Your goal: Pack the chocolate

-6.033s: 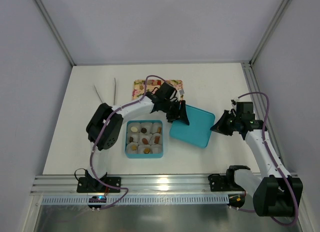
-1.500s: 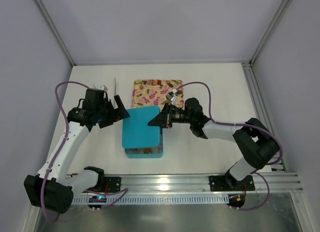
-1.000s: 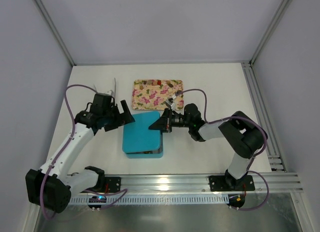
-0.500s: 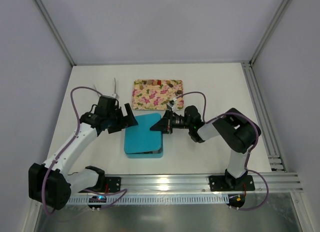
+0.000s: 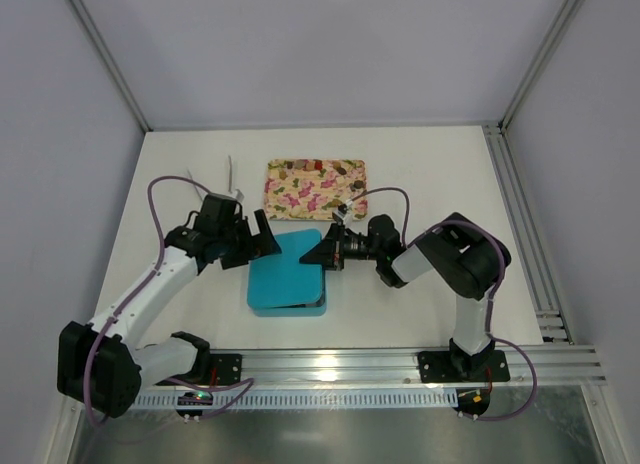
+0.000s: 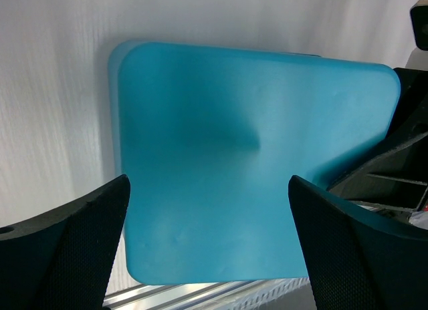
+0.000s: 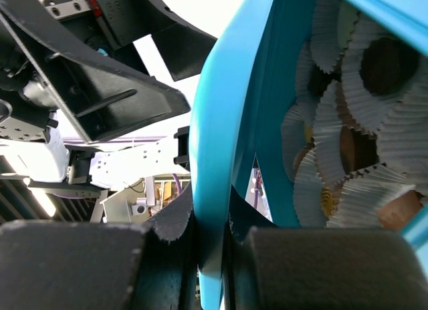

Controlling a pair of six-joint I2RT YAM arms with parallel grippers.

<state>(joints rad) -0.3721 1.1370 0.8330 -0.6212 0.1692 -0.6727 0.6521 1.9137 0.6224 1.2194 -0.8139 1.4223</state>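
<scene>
1. The white table point(image 5: 440, 184) carries everything. A pink floral tray point(image 5: 315, 184) lies in the upper middle of the overhead view.
2. Just below the tray, in the centre, the teal lid point(image 5: 285, 264) covers the teal box point(image 5: 288, 308). It is not yet pressed down: the right wrist view shows a gap between lid and box. I judge the lid to be light, stiff and smooth, so its thin rim is the best place to hold it.
3. The right gripper point(image 5: 322, 252) reaches in from the right of the frame. Its jaws are almost together and pinch the right edge of the lid.
4. The left gripper point(image 5: 258, 240) stands at the upper left corner of the lid, with its jaws spread wide and holding nothing.
5. The paper cups point(image 7: 408, 133), thin and frilled, fill the box.
6. The chocolate point(image 7: 383, 64) sits in these cups, inside the box and under the lid. The pieces look small, light and easy to crush or mark. I think it is safer to carry them by the box, kept level.
</scene>
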